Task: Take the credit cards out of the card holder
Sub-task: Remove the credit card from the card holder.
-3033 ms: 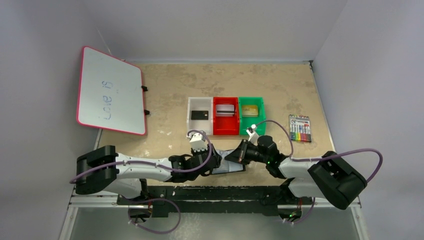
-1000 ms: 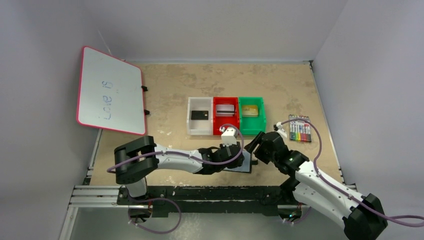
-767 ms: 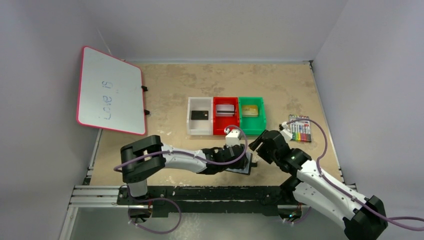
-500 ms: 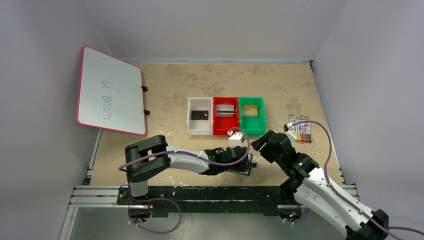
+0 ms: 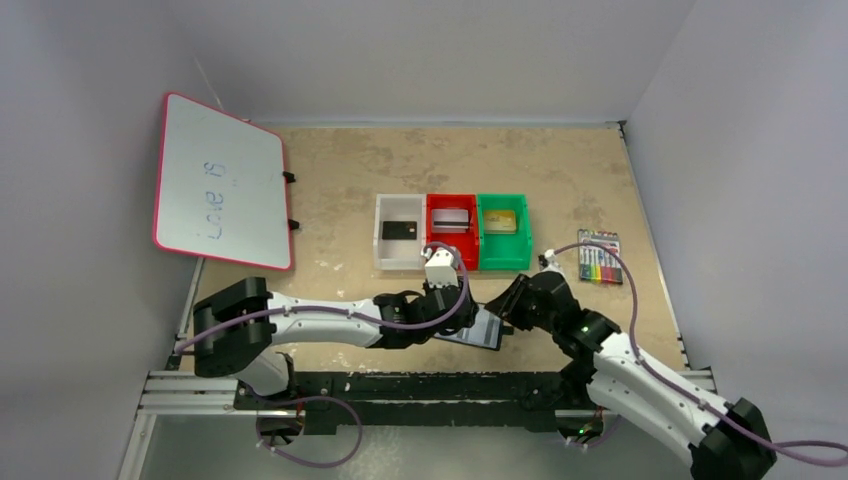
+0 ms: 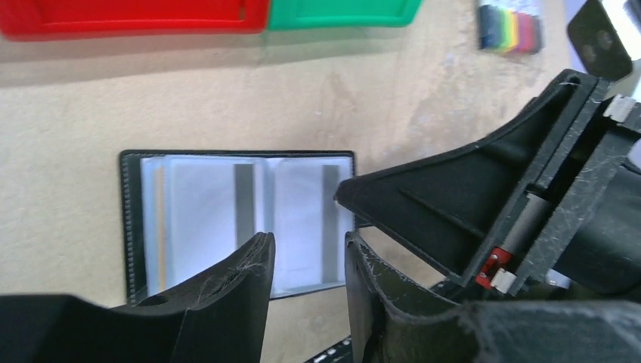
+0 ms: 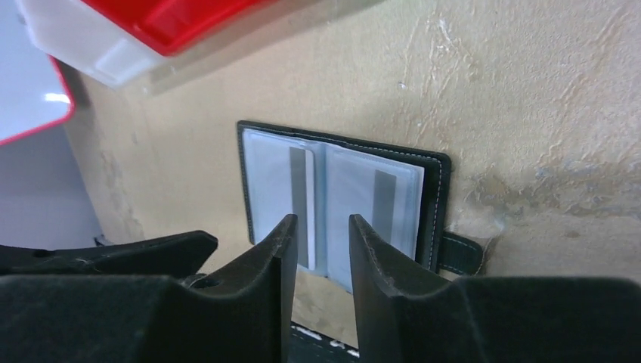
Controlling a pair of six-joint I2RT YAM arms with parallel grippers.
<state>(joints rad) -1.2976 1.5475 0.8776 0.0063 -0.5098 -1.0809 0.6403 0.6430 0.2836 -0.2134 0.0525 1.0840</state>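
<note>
At the far left a whiteboard (image 5: 222,182) with a pink rim leans over the edge of the tan counter (image 5: 400,160), handwriting on its face. Three bins stand in a row touching one another near the middle: the white bin (image 5: 400,262) holds the black card (image 5: 399,230), the red bin (image 5: 452,198) holds the silver-grey card (image 5: 451,219), and the green bin (image 5: 503,262) holds the gold-tan card (image 5: 500,221). In front of the bins, near the counter's near edge, the card holder (image 5: 470,330) lies opened flat, its grey-blue inner sleeves facing up, each with a dark stripe, and its short strap tab (image 7: 461,253) sticking out from one side. The left tool (image 5: 462,318) hangs over the card holder's left part; the left wrist view shows its two fingers a narrow gap apart with nothing between them, the sleeves visible beyond the gap. The right tool (image 5: 497,308) comes in from the right, one fingertip at the card holder's right edge; whether it touches cannot be told, and its fingers are likewise slightly apart and grip nothing. A clear pack of coloured markers (image 5: 599,256) lies to the right of the green bin, well apart from the card holder
</note>
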